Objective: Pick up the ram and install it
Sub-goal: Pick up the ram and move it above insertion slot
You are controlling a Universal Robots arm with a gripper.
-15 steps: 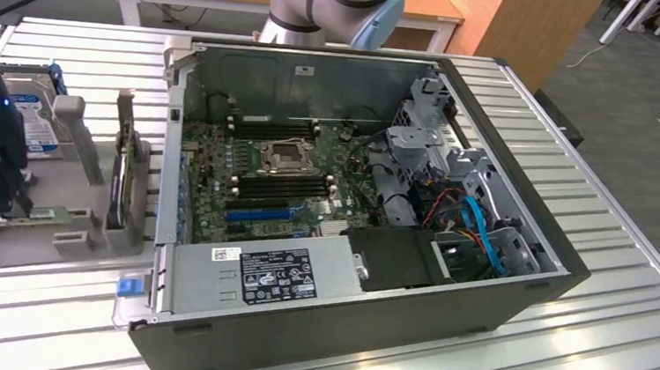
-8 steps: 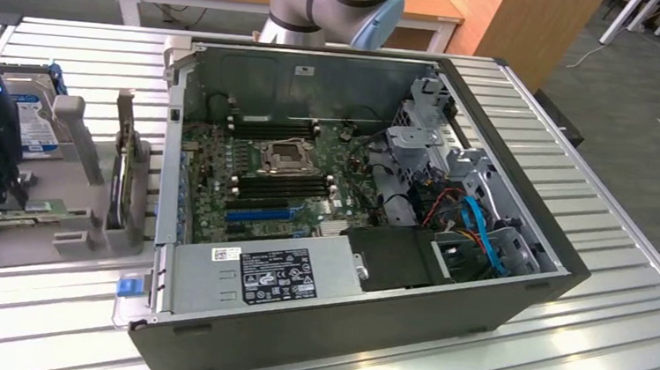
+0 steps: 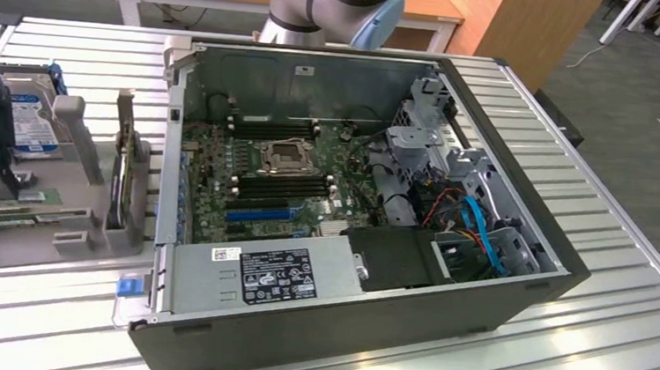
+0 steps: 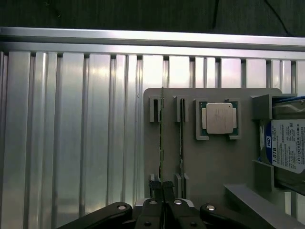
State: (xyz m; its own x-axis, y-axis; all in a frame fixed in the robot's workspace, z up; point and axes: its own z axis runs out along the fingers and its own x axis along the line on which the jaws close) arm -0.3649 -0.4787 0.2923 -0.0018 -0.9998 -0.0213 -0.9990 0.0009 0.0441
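Your wrist view shows the hand (image 4: 162,192) pinching the ram (image 4: 161,138), upright on edge clear above the grey holder (image 4: 214,162) near the processor (image 4: 219,118). Your exterior view adds the open computer case (image 3: 352,350) on the surface (image 3: 612,349).

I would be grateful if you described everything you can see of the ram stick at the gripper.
The ram is a long, thin, dark green board seen edge-on, held on its long edge above the grey holder, with its far end out of the notched block. A second stick stands parallel beside it, apart. The gripper is shut on it around the middle of its length.
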